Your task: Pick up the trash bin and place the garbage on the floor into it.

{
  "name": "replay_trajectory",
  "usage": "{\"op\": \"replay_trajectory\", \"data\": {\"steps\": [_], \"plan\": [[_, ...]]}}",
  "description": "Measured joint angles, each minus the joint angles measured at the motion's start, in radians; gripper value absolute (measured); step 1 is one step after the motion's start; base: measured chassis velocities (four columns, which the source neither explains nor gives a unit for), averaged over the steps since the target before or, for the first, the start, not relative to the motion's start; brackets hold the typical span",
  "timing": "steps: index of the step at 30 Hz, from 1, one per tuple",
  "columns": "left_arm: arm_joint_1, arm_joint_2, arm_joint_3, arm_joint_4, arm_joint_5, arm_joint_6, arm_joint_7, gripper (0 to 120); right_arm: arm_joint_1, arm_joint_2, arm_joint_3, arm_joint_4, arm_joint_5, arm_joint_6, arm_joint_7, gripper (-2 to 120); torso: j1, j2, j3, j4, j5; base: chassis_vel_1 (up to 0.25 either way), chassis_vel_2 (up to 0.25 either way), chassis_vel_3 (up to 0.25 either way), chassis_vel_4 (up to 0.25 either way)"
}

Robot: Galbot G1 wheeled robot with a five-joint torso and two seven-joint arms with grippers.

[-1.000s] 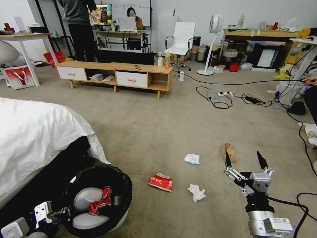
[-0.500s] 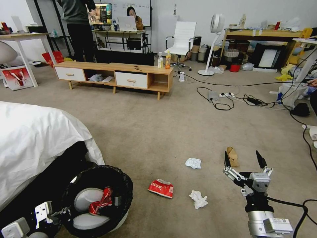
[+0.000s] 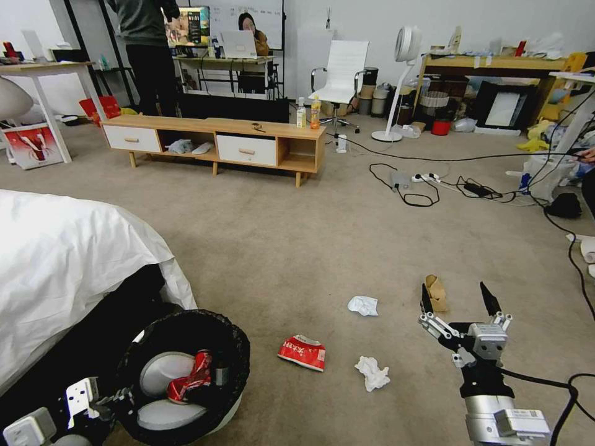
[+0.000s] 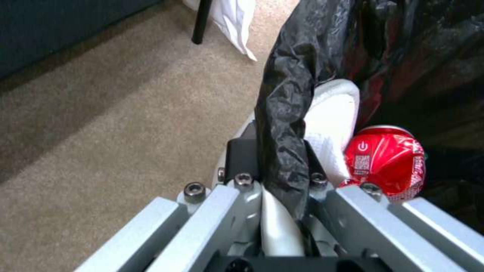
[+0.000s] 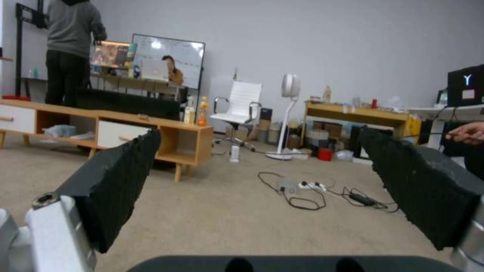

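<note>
While left gripper [image 4: 275,177] clamps trash bin [image 3: 186,378] rim, right gripper [image 3: 460,297] fingers apart; can [image 4: 385,160] print unreadable.

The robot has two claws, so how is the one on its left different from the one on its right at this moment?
The left gripper is shut on the trash bin, pinching its bagged rim; the right gripper is open and holds nothing. The left one sits low beside the bed; the right one hangs over bare floor, near the brown paper box. Both have black-padded fingers on metal links.
</note>
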Motion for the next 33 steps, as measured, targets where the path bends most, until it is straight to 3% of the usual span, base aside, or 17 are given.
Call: {"op": "replay_trajectory", "data": {"steps": [17,20,23,26,31,32,33], "plan": [[-0.007,-0.002,0.004,0.009,0.003,0.001,0.001,3,0.005,-0.007,0.003,-0.008,0.006,-0.008,0.000,100,0.000,0.000,0.000,-0.0001,0.0000,0.000,0.000,0.000,0.000],[-0.009,-0.003,0.006,0.014,0.005,0.001,0.002,3,0.011,-0.031,0.000,-0.005,0.031,-0.045,0.005,100,0.000,0.000,0.000,-0.0001,0.0000,0.000,0.000,0.000,0.000],[-0.013,-0.004,0.007,0.017,0.006,0.001,0.002,3,0.027,-0.064,-0.006,0.006,0.071,-0.113,0.023,100,0.000,0.000,0.000,0.0000,0.0000,0.000,0.000,0.000,0.000],[-0.016,-0.005,0.007,0.018,0.006,0.001,0.002,3,0.055,-0.115,-0.035,0.029,0.161,-0.271,0.078,100,0.000,0.000,0.000,-0.0001,0.0000,0.000,0.000,0.000,0.000],[-0.017,-0.005,0.006,0.018,0.006,0.001,0.002,3,0.093,-0.149,-0.066,0.036,0.257,-0.400,0.121,100,0.000,0.000,0.000,0.0000,0.0001,0.000,0.000,0.000,0.000],[-0.017,-0.006,0.005,0.017,0.006,0.001,0.003,3,0.115,-0.165,-0.082,0.037,0.306,-0.466,0.141,100,0.000,0.000,0.000,0.0000,0.0001,0.000,0.000,0.000,0.000],[-0.015,-0.010,0.003,0.017,0.008,0.001,0.004,3,0.154,-0.198,-0.111,0.037,0.395,-0.594,0.182,100,0.000,0.000,0.000,0.0001,0.0001,0.000,0.000,0.000,0.000]]}}
